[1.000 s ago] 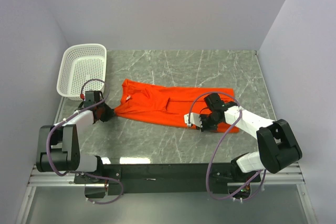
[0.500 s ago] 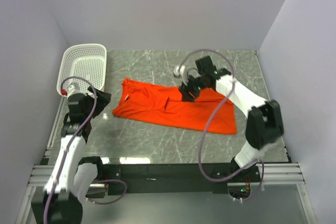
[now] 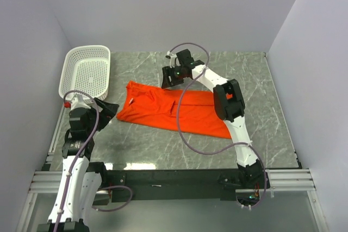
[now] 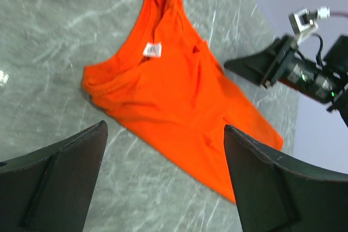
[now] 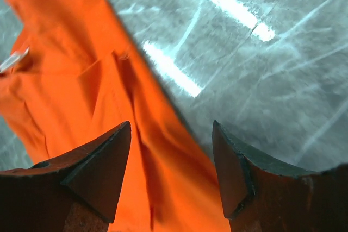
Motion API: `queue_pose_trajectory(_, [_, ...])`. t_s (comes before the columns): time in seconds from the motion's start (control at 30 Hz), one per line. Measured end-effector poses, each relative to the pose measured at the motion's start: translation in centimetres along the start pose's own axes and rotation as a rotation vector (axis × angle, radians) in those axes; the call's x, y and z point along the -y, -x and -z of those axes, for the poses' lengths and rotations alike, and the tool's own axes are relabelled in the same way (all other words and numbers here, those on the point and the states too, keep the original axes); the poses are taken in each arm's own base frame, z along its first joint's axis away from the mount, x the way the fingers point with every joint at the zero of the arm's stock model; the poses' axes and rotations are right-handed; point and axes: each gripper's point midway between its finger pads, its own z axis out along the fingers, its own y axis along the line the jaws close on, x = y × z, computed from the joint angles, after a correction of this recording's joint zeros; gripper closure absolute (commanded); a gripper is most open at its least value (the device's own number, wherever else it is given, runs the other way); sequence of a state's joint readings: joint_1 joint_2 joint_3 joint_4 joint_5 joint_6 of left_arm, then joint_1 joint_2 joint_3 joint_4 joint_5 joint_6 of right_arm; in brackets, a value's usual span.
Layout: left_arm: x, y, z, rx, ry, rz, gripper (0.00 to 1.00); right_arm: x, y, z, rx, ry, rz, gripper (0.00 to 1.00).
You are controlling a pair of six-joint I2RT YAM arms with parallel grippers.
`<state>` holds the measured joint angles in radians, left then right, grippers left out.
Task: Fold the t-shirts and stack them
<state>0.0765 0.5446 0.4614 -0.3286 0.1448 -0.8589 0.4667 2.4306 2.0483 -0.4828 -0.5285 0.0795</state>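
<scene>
Our left tool (image 3: 106,110), beside the collar (image 3: 131,100), and right tool (image 3: 167,77), over the far edge, both gape empty. The t-shirt (image 3: 163,110) lies flat on the worktop (image 3: 163,153), seemingly between folds; next we need fresh grips.

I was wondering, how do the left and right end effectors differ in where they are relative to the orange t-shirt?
The left end effector hangs over bare table just beyond the collar end of the t-shirt, while the right end effector is above the t-shirt's far edge. The left arm is folded close to its base; the right arm stretches across the t-shirt. Both end effectors are open and hold nothing.
</scene>
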Motion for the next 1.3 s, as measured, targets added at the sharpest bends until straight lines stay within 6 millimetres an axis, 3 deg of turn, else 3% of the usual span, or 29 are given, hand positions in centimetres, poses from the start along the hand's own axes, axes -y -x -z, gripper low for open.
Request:
queue_pose_trajectory(0.1, [-0.2,-1.0,-0.4,-0.055,0.005,0.006,0.08,0.1,-0.5,-1.1,-0.018,-0.002,-0.049,0.32])
queue_pose_trajectory(0.37, [0.4,-1.5,0.0,-0.082,-0.029,0.006,0.08,-1.1,-1.8,-1.2,-0.073,0.019,-0.069,0.40])
queue_pose_trajectory(0.57, [0.6,-1.6,0.0,-0.092,-0.039,0.007,0.09,-1.8,-2.8,-1.5,-0.116,0.029,-0.058,0.59])
queue_pose_trajectory(0.8, [0.7,-1.7,0.1,-0.098,-0.044,0.007,0.09,-0.6,-2.6,-1.7,-0.108,-0.029,-0.100,0.99])
queue_pose_trajectory(0.93, [0.7,-1.8,0.1,-0.103,-0.049,0.007,0.09,0.5,-1.2,-1.6,-0.069,-0.073,-0.166,1.00])
queue_pose_trajectory(1.03, [0.8,-2.0,0.1,-0.114,-0.053,0.008,0.10,2.5,0.3,-0.8,-0.017,-0.115,-0.247,1.00])
queue_pose_trajectory(1.17, [0.6,-2.4,-0.2,-0.138,-0.049,0.013,0.10,8.2,2.1,1.9,0.075,-0.202,-0.392,1.00])
queue_pose_trajectory(1.27, [0.3,-3.0,-0.7,-0.162,-0.049,0.019,0.11,13.9,3.0,4.9,0.157,-0.283,-0.505,0.92])
queue_pose_trajectory(1.3, [0.1,-3.4,-0.9,-0.174,-0.051,0.022,0.11,15.8,3.1,6.0,0.181,-0.313,-0.543,0.76])
